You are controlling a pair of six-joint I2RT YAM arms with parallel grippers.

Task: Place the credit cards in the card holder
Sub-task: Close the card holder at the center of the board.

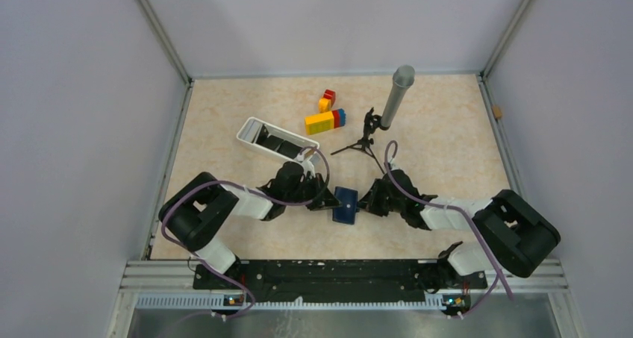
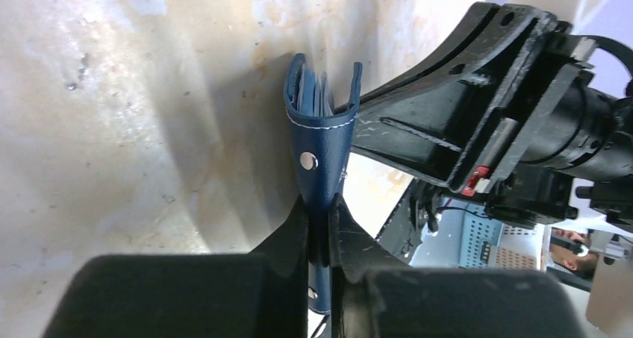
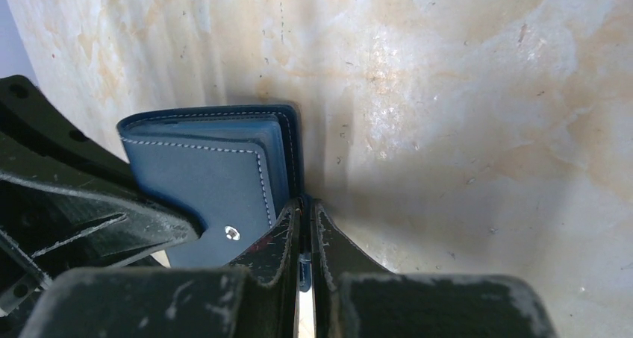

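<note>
The navy-blue card holder (image 1: 345, 205) lies on the beige table between my two grippers. In the left wrist view it stands on edge, slightly parted, with grey pocket layers (image 2: 313, 93) showing inside. My left gripper (image 2: 321, 213) is shut on the card holder's (image 2: 319, 140) folded spine. From the other side, my right gripper (image 3: 304, 213) is shut on the thin outer edge of the card holder (image 3: 209, 166). Dark flat pieces that look like the credit cards (image 1: 281, 142) lie in the white tray (image 1: 249, 131) behind the left arm.
Coloured toy blocks (image 1: 325, 120) and a smaller red-yellow one (image 1: 327, 98) sit at the back centre. A grey cylinder (image 1: 398, 95) leans on a small black tripod (image 1: 363, 138) just behind the right gripper. Grey walls close in the table on three sides.
</note>
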